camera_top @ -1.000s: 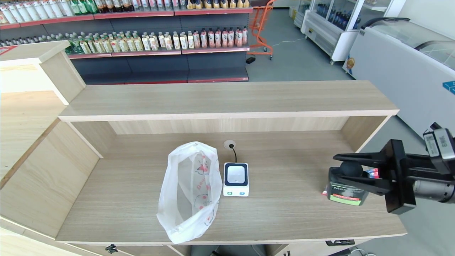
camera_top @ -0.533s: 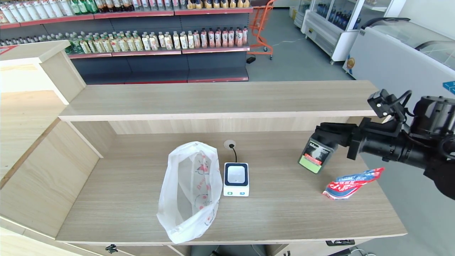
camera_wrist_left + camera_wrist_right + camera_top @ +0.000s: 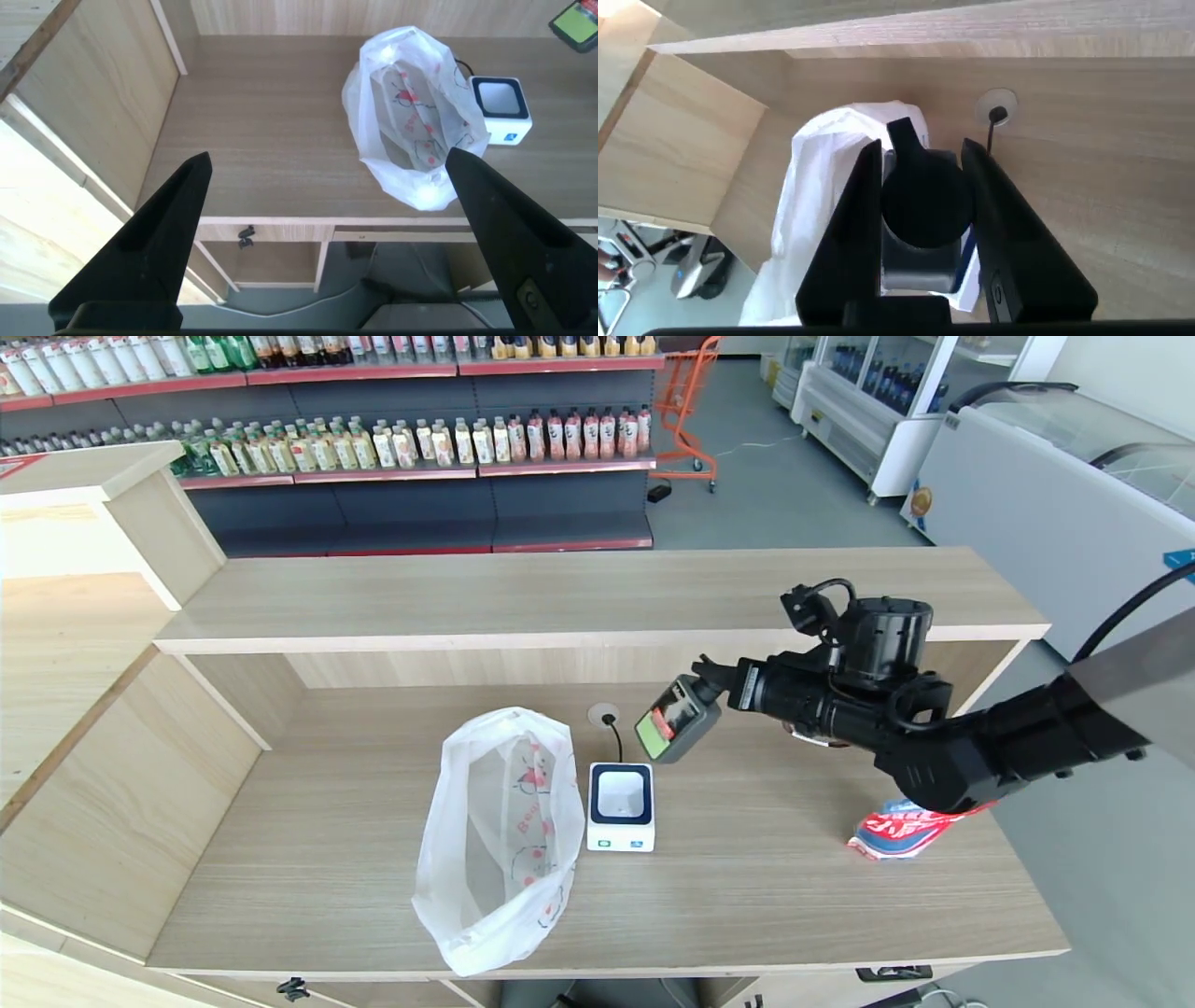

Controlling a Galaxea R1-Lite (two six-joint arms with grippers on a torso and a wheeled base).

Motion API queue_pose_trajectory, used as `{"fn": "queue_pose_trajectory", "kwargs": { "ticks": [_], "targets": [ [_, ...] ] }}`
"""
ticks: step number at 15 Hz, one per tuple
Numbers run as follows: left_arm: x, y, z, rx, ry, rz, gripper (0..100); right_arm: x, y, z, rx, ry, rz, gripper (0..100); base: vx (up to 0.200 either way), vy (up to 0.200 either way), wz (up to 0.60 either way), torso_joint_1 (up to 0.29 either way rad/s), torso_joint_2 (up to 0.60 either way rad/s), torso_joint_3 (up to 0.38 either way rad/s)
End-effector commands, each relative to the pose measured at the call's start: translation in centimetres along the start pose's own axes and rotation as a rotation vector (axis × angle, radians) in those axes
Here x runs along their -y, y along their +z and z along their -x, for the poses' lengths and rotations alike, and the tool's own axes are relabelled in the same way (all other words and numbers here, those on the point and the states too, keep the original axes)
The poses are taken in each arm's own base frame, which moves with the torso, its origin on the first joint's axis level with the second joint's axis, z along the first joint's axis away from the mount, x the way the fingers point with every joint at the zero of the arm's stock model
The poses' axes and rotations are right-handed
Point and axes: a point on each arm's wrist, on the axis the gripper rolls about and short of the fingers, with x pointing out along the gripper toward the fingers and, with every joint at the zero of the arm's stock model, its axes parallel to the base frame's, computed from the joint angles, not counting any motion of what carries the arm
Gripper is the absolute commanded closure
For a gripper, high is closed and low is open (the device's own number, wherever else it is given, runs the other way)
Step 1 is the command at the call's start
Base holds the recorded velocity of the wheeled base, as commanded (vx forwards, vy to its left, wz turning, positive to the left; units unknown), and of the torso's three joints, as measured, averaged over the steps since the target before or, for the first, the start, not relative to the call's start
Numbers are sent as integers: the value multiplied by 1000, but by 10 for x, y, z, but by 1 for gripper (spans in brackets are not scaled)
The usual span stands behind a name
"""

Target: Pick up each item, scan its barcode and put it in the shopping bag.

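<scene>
The right gripper [image 3: 708, 689] is clamped on a dark grey container [image 3: 674, 721] with a green and red label and holds it in the air over the back half of the counter [image 3: 794, 896]. The container is tilted, its labelled face turned toward the counter's near-left side. It hangs just behind and to the right of the scanner [image 3: 620, 805], apart from it. In the right wrist view the two black fingers [image 3: 854, 219] press on either side of the container, with the bag and scanner showing below it. The scanner, a white block with a dark-framed window on top, stands near the middle of the counter. Its black cable [image 3: 615, 739] runs back to a round grommet [image 3: 602, 714] near the counter's back wall. The white shopping bag [image 3: 499, 831] lies just beside the scanner on its left, reaching to the near edge, its mouth open upward. A red and blue snack pouch [image 3: 896, 831] lies flat close to the right edge, partly hidden by the right arm. The left gripper [image 3: 329, 157] hangs high out in front of the counter's near edge, toward the left corner, its fingers spread wide.
</scene>
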Motion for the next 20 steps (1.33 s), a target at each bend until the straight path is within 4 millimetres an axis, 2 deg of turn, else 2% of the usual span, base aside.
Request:
{"fn": "queue_pose_trajectory", "kwargs": {
  "ticks": [1, 5, 9, 12, 14, 20],
  "targets": [
    [0, 0, 0, -2, 0, 0, 0, -10, -35, -32, -70, 41, -38, 100, 0, 0, 0, 0, 0, 0],
    [0, 0, 0, -2, 0, 0, 0, -14, -61, -52, -117, 63, -42, 100, 0, 0, 0, 0, 0, 0],
    [0, 0, 0, -2, 0, 0, 0, -5, -73, -70, -109, 32, -35, 100, 0, 0, 0, 0, 0, 0],
    [0, 0, 0, -2, 0, 0, 0, 1, -85, -77, -128, 26, -20, 100, 0, 0, 0, 0, 0, 0],
    [0, 0, 0, -2, 0, 0, 0, -4, -92, -81, -141, 39, -12, 100, 0, 0, 0, 0, 0, 0],
    [0, 0, 0, -2, 0, 0, 0, -7, -90, -85, -124, 48, 36, 100, 0, 0, 0, 0, 0, 0]
  ]
}}
